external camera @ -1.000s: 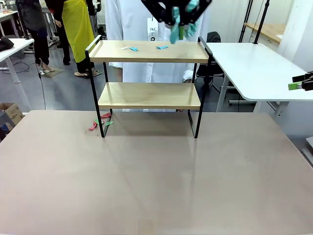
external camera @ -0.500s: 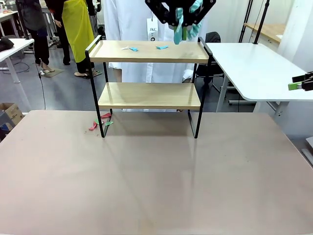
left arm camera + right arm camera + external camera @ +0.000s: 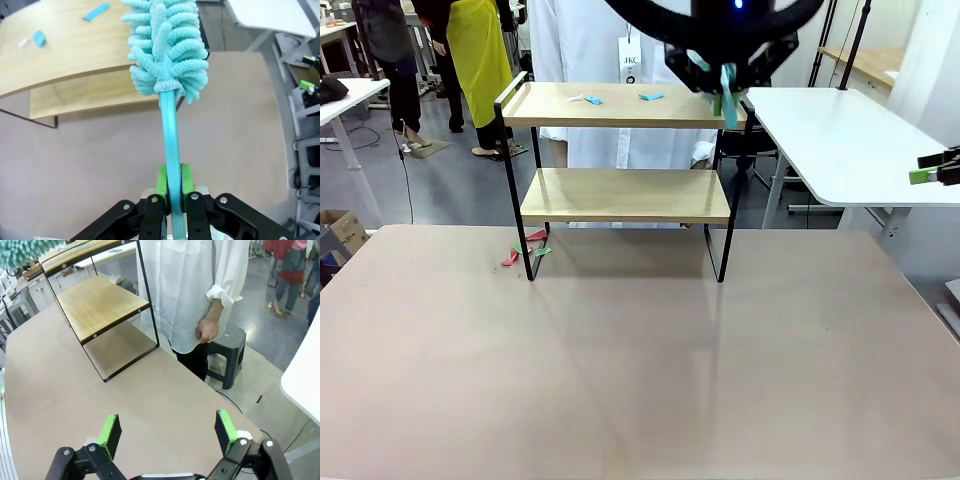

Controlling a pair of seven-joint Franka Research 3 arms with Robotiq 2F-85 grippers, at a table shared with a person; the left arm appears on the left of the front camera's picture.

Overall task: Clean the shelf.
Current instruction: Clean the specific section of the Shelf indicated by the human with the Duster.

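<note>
The shelf (image 3: 620, 106) stands at the far side of the tan table, with two wooden boards in a black frame. Small blue and white paper scraps (image 3: 592, 99) lie on its top board, and the left wrist view shows these scraps (image 3: 38, 38) too. My left gripper (image 3: 720, 88) hangs high by the shelf's right end, shut on the handle of a teal fluffy duster (image 3: 165, 45). In its own view the left gripper (image 3: 171, 182) clamps the handle between green pads. My right gripper (image 3: 167, 427) is open and holds nothing, off at the right gripper (image 3: 935, 172) side.
Red and green paper scraps (image 3: 525, 250) lie on the table by the shelf's left foot. A person in a white coat stands behind the shelf, one hand (image 3: 206, 330) hanging near a dark stool (image 3: 230, 347). A white table (image 3: 840, 140) stands to the right.
My left gripper has swung right and lower with the duster, from above the top board's right part to beside its right end. The right gripper has not moved.
</note>
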